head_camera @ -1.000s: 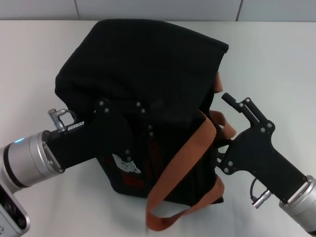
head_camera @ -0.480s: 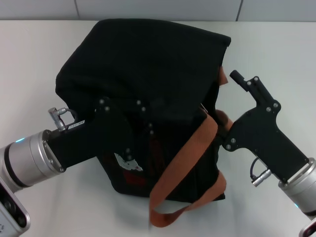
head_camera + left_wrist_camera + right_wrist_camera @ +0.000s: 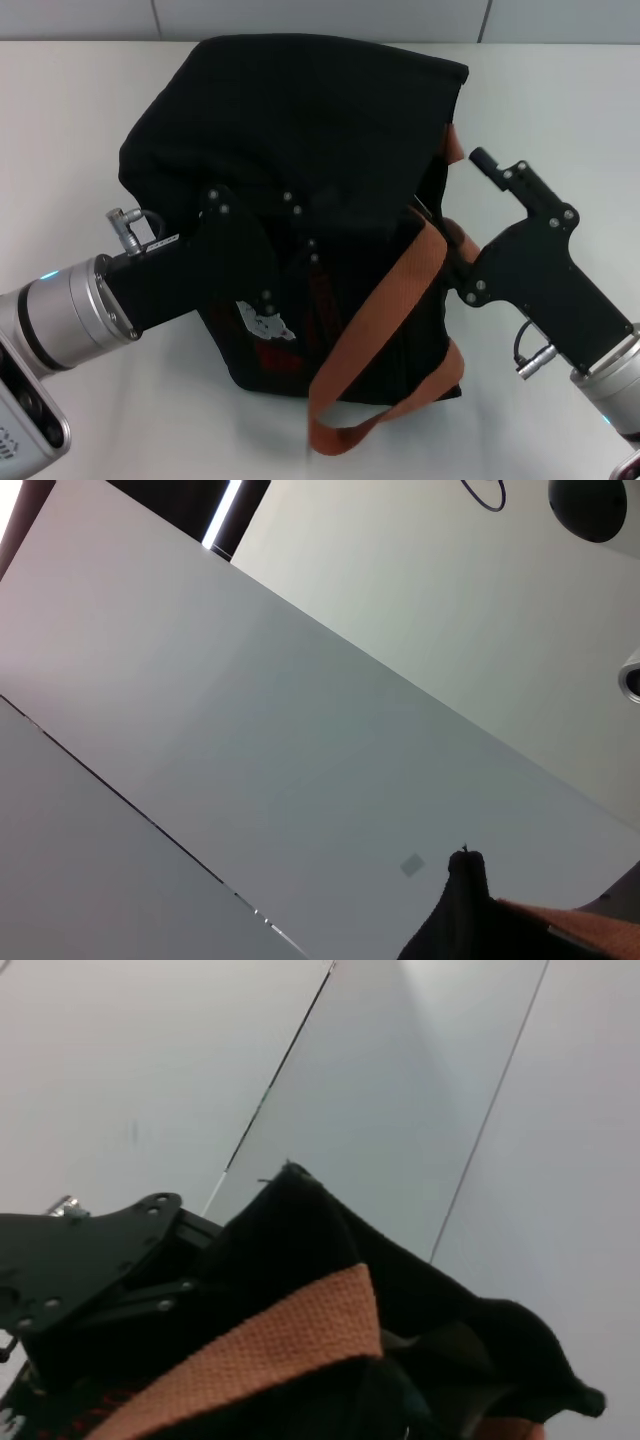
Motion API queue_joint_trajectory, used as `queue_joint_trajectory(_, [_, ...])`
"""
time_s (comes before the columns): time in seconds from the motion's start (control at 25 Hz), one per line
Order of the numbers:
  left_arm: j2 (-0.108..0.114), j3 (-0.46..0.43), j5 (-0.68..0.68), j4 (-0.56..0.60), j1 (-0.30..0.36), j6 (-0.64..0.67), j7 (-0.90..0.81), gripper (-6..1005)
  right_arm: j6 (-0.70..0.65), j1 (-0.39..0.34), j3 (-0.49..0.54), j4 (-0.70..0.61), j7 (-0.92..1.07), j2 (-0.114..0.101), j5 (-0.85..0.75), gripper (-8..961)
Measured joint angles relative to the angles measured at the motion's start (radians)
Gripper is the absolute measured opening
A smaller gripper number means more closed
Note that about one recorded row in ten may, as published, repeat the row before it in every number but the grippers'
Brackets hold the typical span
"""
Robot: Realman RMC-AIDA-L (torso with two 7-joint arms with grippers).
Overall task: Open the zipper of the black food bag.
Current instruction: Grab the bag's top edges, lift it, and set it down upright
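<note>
Food bag centre on table; left gripper against its left-front, right gripper against right side.

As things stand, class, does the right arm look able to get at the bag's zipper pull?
Probably not yet. The right gripper sits against the black food bag's side by an orange handle, but no zipper or pull shows.
</note>
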Motion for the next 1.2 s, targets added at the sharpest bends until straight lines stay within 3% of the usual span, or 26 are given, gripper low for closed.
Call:
queue_joint_trajectory(0.16, [0.0, 0.0, 0.0, -0.005, 0.001, 0.005, 0.003, 90, 0.0, -0.001, 0.0, 0.0, -0.002, 0.0, -0.012, 776])
queue_joint_trajectory(0.28, [0.0, 0.0, 0.0, -0.005, 0.003, 0.009, 0.005, 90, -0.003, 0.0, 0.003, 0.0, -0.004, 0.0, -0.04, 571])
queue_joint_trajectory(0.48, [0.0, 0.0, 0.0, -0.005, 0.004, 0.014, 0.007, 90, 0.002, 0.002, 0.003, 0.0, -0.004, 0.0, -0.043, 398])
queue_joint_trajectory(0.92, [0.0, 0.002, 0.0, -0.013, 0.008, 0.019, 0.009, 91, 0.015, 0.012, 0.012, 0.003, -0.004, 0.0, -0.044, 275])
queue_joint_trajectory(1.2, [0.0, 0.003, 0.0, -0.02, 0.008, 0.019, 0.022, 91, 0.038, 0.013, 0.036, 0.008, -0.005, 0.0, -0.045, 272])
